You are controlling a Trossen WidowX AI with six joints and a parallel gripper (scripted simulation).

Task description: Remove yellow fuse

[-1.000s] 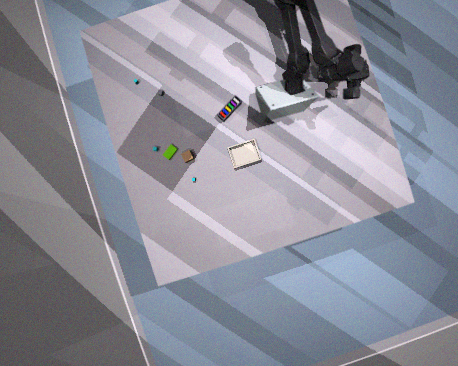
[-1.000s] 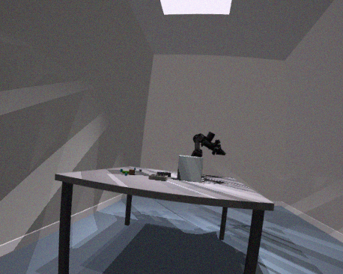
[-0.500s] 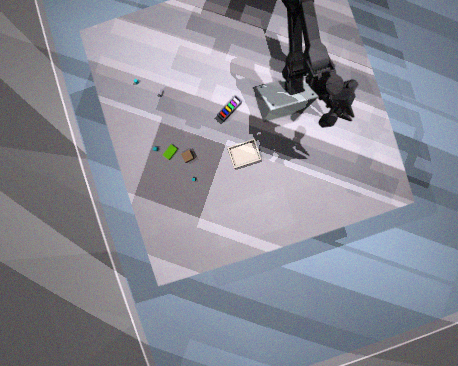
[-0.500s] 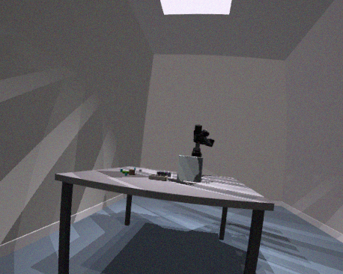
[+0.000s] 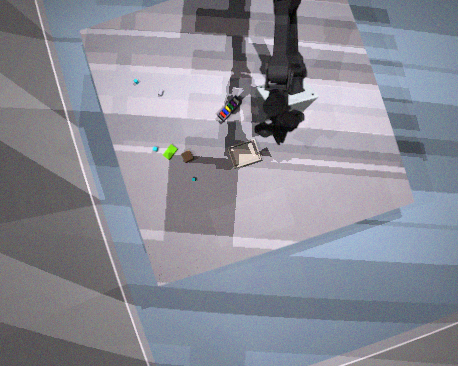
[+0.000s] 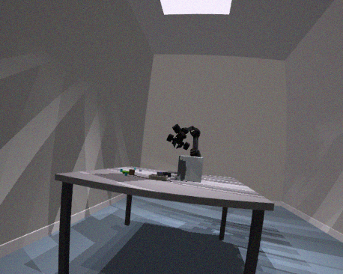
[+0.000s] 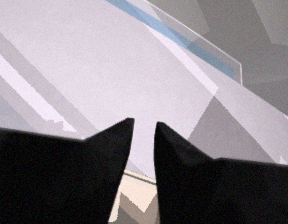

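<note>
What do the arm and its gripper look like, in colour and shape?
The arm is matte black with chunky, rounded joints, on a pale grey box-shaped base. The gripper has two black fingers tapering to points. No cables or markings show.

Yellow fuse [image 5: 229, 107] upright among coloured neighbours in the fuse block [image 5: 228, 109]; beige tray [image 5: 245, 154] nearby.
</note>
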